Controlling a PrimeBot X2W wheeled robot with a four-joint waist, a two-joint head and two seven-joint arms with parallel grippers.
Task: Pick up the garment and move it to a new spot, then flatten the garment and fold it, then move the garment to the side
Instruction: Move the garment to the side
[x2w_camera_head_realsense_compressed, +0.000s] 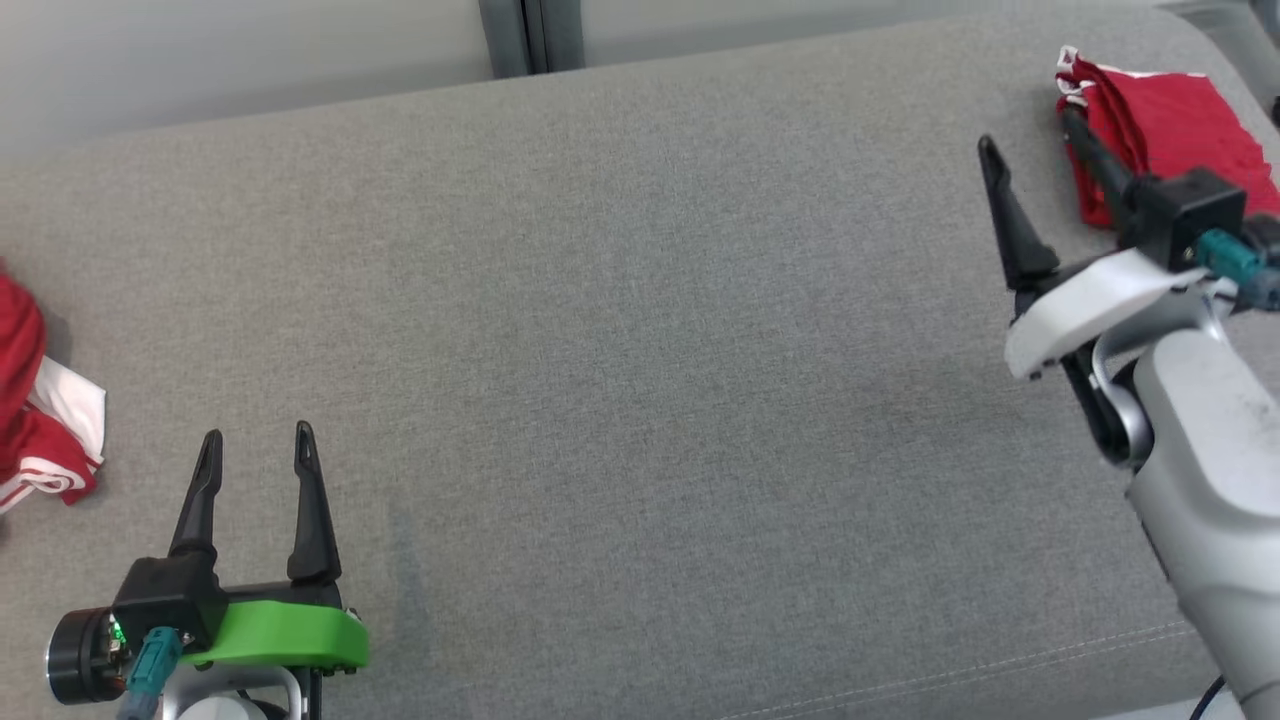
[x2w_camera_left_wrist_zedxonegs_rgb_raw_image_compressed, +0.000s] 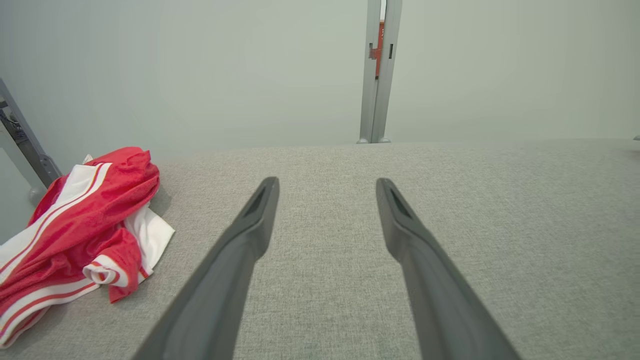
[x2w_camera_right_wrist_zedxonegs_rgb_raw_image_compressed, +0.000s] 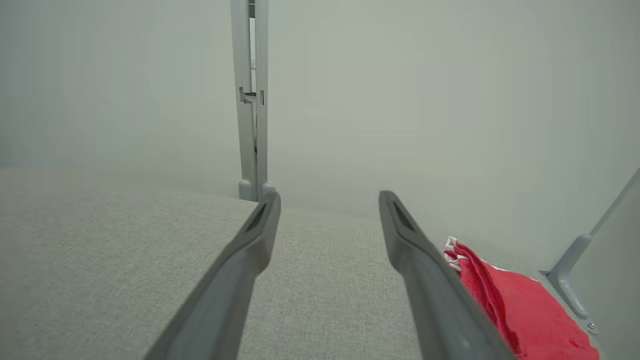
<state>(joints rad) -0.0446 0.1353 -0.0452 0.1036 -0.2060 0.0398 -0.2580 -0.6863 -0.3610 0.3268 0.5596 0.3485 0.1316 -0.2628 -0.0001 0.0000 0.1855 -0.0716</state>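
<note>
Surface: grey fabric-covered surface (x2w_camera_head_realsense_compressed: 640, 350), broad and bare across the middle, which leaves room for spreading and folding.
Crumpled garment: red-and-white striped garment (x2w_camera_head_realsense_compressed: 40, 440) lies bunched at the left edge of the surface, part of it past the edge of the head view; ungripped, and judged to be the piece awaiting pickup.
Folded garment: red garment (x2w_camera_head_realsense_compressed: 1170, 120) lies flat and compact at the far right corner, judged set aside there as finished.
Left pincer: left pincer (x2w_camera_head_realsense_compressed: 258, 432) released, jaws wide, nothing between them; at the near left, just right of the crumpled garment, so best placed to reach it.
Right pincer: right pincer (x2w_camera_head_realsense_compressed: 1028, 128) released and empty, one finger crossing the folded garment's left edge in the head view; contact cannot be told.
Stage: no grasp made on the crumpled piece.
</note>
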